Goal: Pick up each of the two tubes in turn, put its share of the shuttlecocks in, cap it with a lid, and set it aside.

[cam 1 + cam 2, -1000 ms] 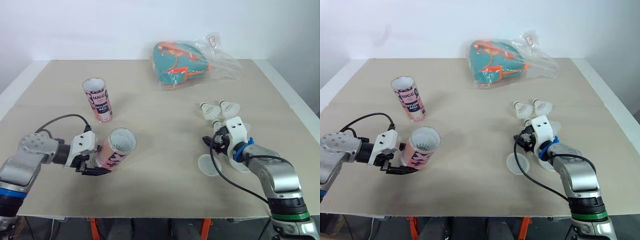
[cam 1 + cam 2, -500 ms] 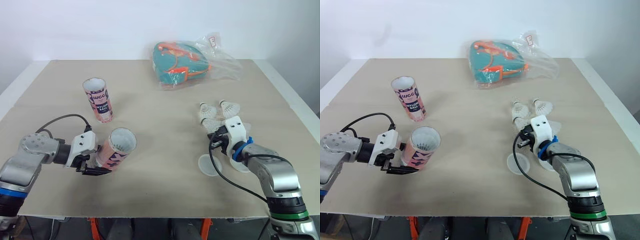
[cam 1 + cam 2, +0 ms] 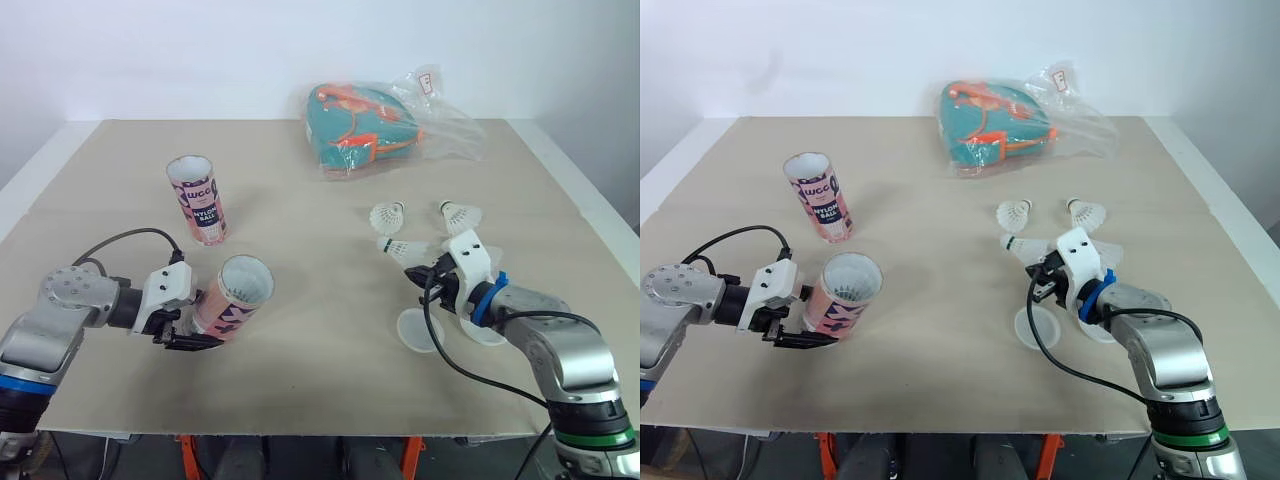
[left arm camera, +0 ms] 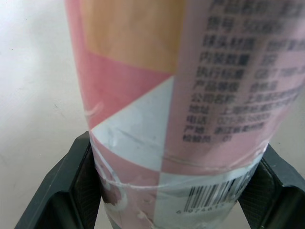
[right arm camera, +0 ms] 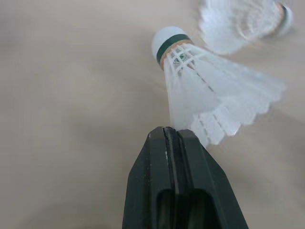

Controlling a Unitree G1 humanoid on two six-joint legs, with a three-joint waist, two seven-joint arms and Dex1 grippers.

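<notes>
My left gripper (image 3: pixel 186 336) is closed around the base of a pink patterned tube (image 3: pixel 234 296), holding it tilted with its open mouth up and to the right. In the left wrist view the tube (image 4: pixel 176 95) sits between both black fingers (image 4: pixel 71 186). A second tube (image 3: pixel 196 200) stands upright at the back left. My right gripper (image 3: pixel 424 272) is shut on the feather edge of a white shuttlecock (image 3: pixel 400 249) whose cork points left; its shut fingertips (image 5: pixel 174 138) meet the shuttlecock's skirt (image 5: pixel 209 95). Two more shuttlecocks (image 3: pixel 388 216) (image 3: pixel 460 215) lie just beyond it.
Two translucent lids (image 3: pixel 418 330) (image 3: pixel 486 331) lie flat by my right wrist. A teal and orange bag in clear plastic (image 3: pixel 380 125) sits at the back of the table. The table's front edge (image 3: pixel 300 430) runs close below both arms.
My right gripper went from open to shut on a shuttlecock's skirt and drew it to the left. A neighbouring shuttlecock shifted left. The left arm and its tube stayed still.
</notes>
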